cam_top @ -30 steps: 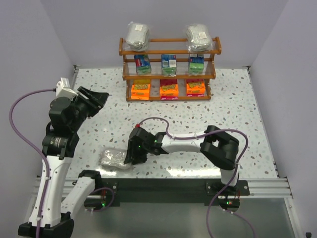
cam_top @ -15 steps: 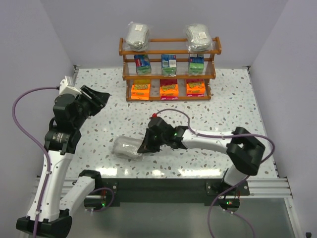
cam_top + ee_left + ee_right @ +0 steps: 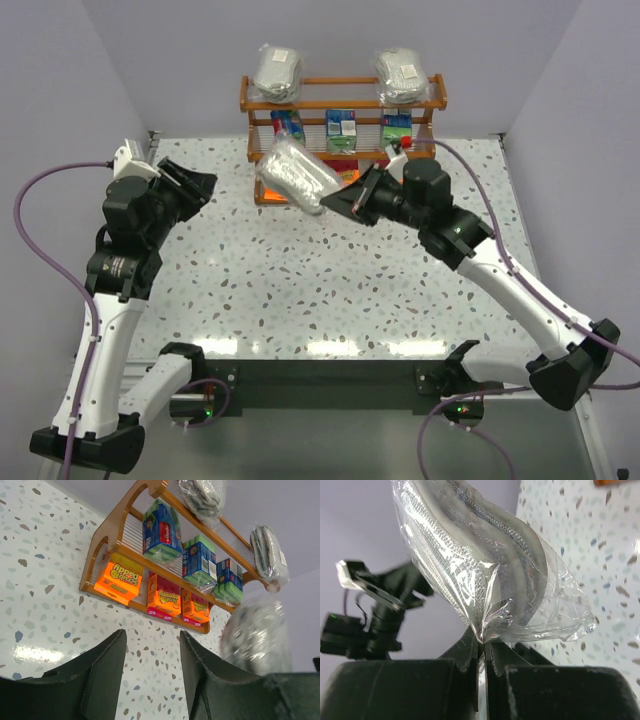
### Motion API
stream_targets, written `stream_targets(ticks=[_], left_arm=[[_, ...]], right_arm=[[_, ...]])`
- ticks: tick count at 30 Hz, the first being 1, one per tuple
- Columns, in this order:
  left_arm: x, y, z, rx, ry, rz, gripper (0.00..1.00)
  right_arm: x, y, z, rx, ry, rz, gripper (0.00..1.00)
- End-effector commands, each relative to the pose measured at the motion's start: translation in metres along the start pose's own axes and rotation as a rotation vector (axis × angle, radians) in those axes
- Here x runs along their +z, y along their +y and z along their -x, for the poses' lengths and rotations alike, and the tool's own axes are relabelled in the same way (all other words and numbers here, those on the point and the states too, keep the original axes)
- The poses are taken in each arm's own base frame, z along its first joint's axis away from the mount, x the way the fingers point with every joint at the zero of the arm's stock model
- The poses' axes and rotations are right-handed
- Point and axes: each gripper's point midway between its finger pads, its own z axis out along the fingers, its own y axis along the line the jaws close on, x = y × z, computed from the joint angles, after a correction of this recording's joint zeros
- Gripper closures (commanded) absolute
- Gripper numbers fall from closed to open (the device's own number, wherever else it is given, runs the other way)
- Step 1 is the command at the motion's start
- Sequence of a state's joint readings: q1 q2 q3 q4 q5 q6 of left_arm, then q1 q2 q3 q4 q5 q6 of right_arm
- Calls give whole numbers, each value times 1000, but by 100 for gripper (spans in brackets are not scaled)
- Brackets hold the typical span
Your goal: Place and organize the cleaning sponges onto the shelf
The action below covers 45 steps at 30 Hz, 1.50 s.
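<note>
Top external shows my right gripper [image 3: 338,203] clamped on the wrap edge of 1 silvery-grey pack [image 3: 297,174]. The pack hangs in the air just left of the fingertips, in front of the shelf [image 3: 244,96]. My left gripper [image 3: 196,186] holds nothing, its jaws about half open.

In the left wrist view, the flat orange pack [image 3: 119,577] on the bottom tier of the orange-brown wooden rack [image 3: 106,541] reads "Scrub Daddy" in pale rounded letters. Just beside it, toward 4 o'clock, the flat pink-and-orange pack [image 3: 164,599] reads "Scrub Mommy". The label print on the boxy blue-and-green packs [image 3: 161,530] one tier up is too small to read.
</note>
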<state>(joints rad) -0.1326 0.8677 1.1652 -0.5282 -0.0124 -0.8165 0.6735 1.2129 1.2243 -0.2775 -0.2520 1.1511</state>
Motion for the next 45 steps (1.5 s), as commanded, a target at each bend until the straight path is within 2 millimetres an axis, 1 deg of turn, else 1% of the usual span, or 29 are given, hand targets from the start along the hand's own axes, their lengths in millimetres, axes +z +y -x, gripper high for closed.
stream_targets(ticks=[1, 2, 3, 4, 5, 6, 7, 8, 9, 10, 11, 12, 13, 14, 15, 16, 20, 22, 24, 25, 28, 29, 30, 35, 40, 43, 45], left_arm=[[-6, -16, 17, 25, -51, -43, 48], [-5, -17, 16, 27, -47, -47, 48], [-6, -18, 15, 25, -41, -53, 48], [-6, -18, 15, 23, -40, -56, 48], [-7, -19, 15, 22, -39, -60, 48], [-8, -20, 15, 23, -40, -63, 48], [-9, -22, 16, 22, -43, -67, 48], [-10, -21, 17, 22, -43, -65, 48], [-11, -22, 18, 22, -46, -68, 48], [-12, -23, 18, 23, -47, -69, 48], [-13, -23, 18, 22, -46, -68, 48], [-14, -23, 19, 25, -48, -70, 48], [-15, -23, 18, 23, -47, -69, 48], [-15, -23, 18, 23, -45, -69, 49], [-15, -23, 18, 25, -44, -68, 48], [-15, -23, 18, 25, -45, -69, 48], [-15, -23, 17, 24, -43, -71, 48], [-15, -24, 17, 23, -42, -73, 48], [-15, -23, 16, 23, -42, -70, 48], [-15, -22, 15, 24, -40, -70, 48], [-15, -21, 16, 22, -43, -65, 48], [-15, -21, 15, 21, -41, -64, 48], [-15, -21, 16, 22, -43, -65, 48], [-15, -19, 15, 22, -41, -60, 48], [-13, -19, 14, 19, -37, -60, 48], [-12, -18, 13, 19, -36, -57, 48], [-12, -18, 13, 18, -37, -55, 48]], right_arm=[[4, 31, 52, 12, -136, 23, 100], [7, 35, 67, 21, -175, 27, 100], [5, 53, 91, 19, -265, 52, 100], [10, 54, 103, 28, -306, 40, 100], [19, 50, 117, 42, -348, 23, 100], [21, 50, 137, 62, -439, 7, 100], [16, 61, 154, 68, -506, 26, 100], [22, 56, 166, 80, -559, 7, 100], [21, 55, 178, 112, -609, 5, 100], [15, 60, 196, 132, -692, 11, 100], [15, 60, 206, 144, -727, 5, 100], [26, 51, 213, 150, -744, -27, 100], [22, 59, 224, 163, -785, -33, 100], [26, 59, 230, 164, -799, -40, 100], [42, 47, 234, 169, -800, -77, 100], [40, 58, 241, 179, -817, -55, 100], [57, 50, 259, 222, -873, -72, 100], [68, 43, 263, 254, -879, -82, 100], [73, 39, 267, 270, -884, -88, 100], [82, 35, 268, 275, -876, -96, 100], [89, 31, 270, 293, -871, -108, 100], [95, 23, 270, 295, -869, -124, 100], [95, 23, 271, 301, -872, -124, 100], [103, 8, 275, 307, -873, -152, 97], [108, 0, 281, 325, -868, -155, 94], [117, -5, 279, 341, -846, -159, 89], [121, -5, 278, 353, -837, -149, 87]])
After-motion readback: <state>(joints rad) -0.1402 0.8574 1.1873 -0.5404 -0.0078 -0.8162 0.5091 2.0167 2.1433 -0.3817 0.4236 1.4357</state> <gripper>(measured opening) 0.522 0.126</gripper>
